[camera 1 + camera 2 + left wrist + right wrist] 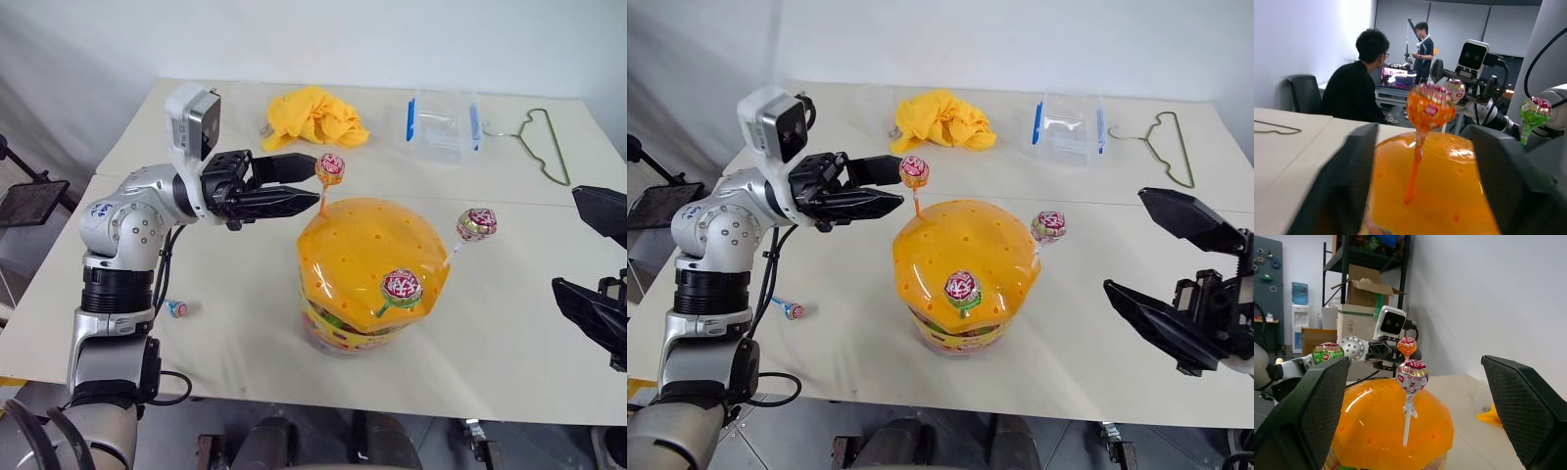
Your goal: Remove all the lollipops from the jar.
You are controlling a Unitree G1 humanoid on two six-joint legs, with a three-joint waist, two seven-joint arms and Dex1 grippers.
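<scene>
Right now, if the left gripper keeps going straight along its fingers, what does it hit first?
Likely the orange-stick lollipop: the left gripper is open and the candy stands just past its tips in the jar lid. Depth is uncertain.

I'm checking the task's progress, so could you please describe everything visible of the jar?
The jar is a large clear plastic tub showing colourful contents, standing upright on the white table. Its glossy orange domed lid, dotted with small holes, still holds three lollipops by their sticks: orange, white and green. Neither gripper touches it.
</scene>
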